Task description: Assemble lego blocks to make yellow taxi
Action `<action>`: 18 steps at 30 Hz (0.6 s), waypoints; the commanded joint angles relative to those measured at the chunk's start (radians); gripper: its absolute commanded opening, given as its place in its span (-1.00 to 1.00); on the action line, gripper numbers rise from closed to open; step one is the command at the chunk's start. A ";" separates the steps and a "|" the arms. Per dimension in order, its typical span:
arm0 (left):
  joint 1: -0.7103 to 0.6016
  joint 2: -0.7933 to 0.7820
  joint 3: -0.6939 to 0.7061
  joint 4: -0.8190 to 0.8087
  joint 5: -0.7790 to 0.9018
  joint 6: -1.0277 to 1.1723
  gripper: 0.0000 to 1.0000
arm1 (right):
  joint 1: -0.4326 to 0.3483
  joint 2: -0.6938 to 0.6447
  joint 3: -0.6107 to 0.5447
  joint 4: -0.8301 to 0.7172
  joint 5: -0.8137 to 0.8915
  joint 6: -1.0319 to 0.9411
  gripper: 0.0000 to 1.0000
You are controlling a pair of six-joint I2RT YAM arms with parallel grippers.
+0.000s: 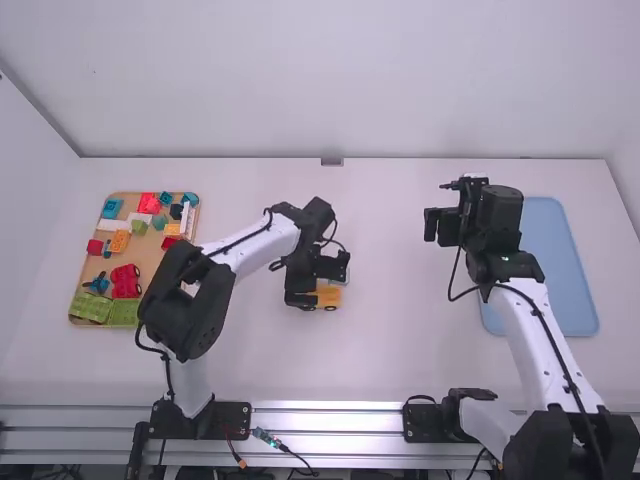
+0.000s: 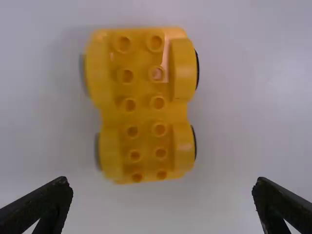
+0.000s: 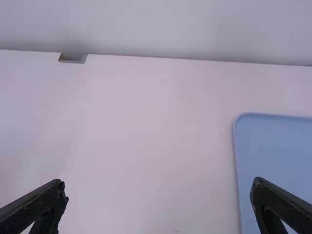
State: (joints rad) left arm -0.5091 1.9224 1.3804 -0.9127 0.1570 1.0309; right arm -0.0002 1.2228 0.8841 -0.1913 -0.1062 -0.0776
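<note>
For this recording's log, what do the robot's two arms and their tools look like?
Both the left arm and the right arm have smooth white links joined by bulky black joints. A thin black cable runs along each arm. The left tool and right tool are black, each with two dark, tapering fingers.

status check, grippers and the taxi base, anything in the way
Left gripper open, over the yellow car base. Base on its wheels on the table, no blocks stacked on it. Right gripper open, near blue tray. Nothing seen blocking the base.
</note>
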 commanded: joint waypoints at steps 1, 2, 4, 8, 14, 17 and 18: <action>0.053 -0.024 0.065 -0.033 0.000 0.020 0.98 | 0.000 -0.014 0.026 -0.001 -0.002 0.002 0.99; 0.072 -0.034 0.082 -0.043 -0.007 0.008 0.98 | 0.000 -0.014 0.026 -0.001 -0.002 0.002 0.99; 0.131 -0.069 0.105 -0.059 -0.019 -0.020 0.98 | 0.000 -0.014 0.026 0.000 -0.002 0.002 0.99; 0.245 -0.140 0.099 -0.051 -0.015 -0.066 0.98 | 0.000 -0.014 0.026 0.003 -0.002 0.002 0.99; 0.465 -0.267 0.041 -0.007 -0.013 -0.101 0.98 | 0.000 -0.014 0.026 0.016 -0.003 0.002 0.99; 0.553 -0.297 0.011 0.069 -0.012 -0.190 0.97 | 0.000 -0.014 0.026 0.020 -0.006 0.002 0.99; 0.584 -0.303 0.002 0.098 -0.017 -0.247 0.98 | 0.000 -0.014 0.026 0.022 -0.007 0.002 0.99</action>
State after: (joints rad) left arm 0.0467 1.6329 1.4063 -0.8127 0.1444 0.8799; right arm -0.0002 1.2228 0.8845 -0.1749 -0.1089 -0.0776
